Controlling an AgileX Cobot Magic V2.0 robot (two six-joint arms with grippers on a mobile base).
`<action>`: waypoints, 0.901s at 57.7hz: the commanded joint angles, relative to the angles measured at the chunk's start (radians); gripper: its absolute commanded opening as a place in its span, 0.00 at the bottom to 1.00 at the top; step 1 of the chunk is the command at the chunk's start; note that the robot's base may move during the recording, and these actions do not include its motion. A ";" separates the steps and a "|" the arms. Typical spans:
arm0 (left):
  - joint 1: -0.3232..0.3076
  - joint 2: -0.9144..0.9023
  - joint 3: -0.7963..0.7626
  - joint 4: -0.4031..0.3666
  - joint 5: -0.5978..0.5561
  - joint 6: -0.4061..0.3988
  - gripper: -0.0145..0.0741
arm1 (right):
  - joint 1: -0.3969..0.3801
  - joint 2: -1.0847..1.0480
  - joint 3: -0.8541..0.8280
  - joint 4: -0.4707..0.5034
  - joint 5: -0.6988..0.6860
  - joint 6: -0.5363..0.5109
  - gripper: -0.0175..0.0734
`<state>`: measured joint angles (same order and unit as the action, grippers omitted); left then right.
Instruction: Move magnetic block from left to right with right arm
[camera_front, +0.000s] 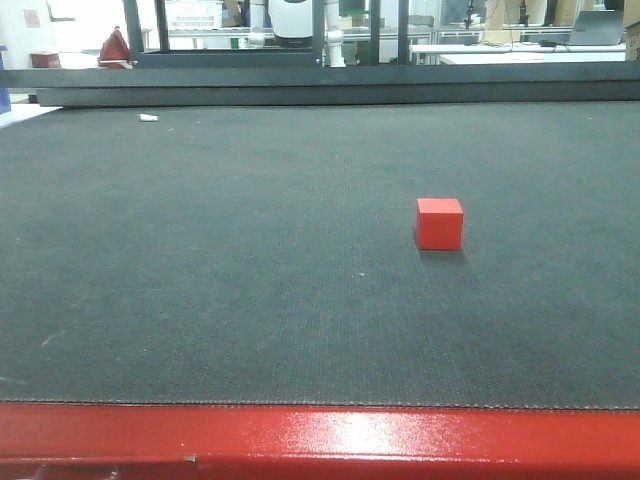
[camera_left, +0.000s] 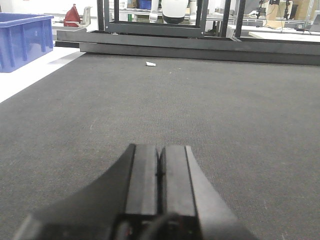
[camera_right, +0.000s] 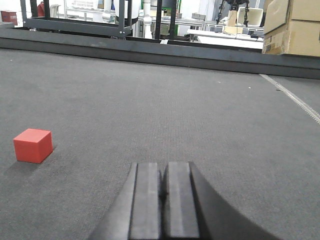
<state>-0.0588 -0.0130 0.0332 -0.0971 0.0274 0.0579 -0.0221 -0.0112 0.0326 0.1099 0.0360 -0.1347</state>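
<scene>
The red block sits flat on the desk, ahead and left of the right gripper, well apart. It is cube-shaped, with no long side. Both grippers are pressed together. The view from the left gripper misses the block.

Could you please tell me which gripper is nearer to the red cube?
Right. The magnetic block lies ahead and left of the right gripper; the left gripper has no block in its view.

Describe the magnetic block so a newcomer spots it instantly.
Find the wide dark grey mat with the red front edge. Right of centre in the front view sits the magnetic block, alone. It's a small plain red cube; the only other item, a white scrap, lies far back left.
</scene>
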 joint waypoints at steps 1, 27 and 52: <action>0.001 -0.011 0.008 -0.005 -0.084 -0.006 0.02 | -0.005 -0.021 -0.002 -0.005 -0.082 -0.003 0.25; 0.001 -0.011 0.008 -0.005 -0.084 -0.006 0.02 | -0.005 -0.021 -0.002 -0.006 -0.082 -0.003 0.25; 0.001 -0.011 0.008 -0.005 -0.084 -0.006 0.02 | -0.005 -0.021 -0.003 -0.004 -0.139 -0.001 0.25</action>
<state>-0.0588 -0.0130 0.0332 -0.0971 0.0274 0.0579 -0.0221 -0.0112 0.0326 0.1099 0.0062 -0.1347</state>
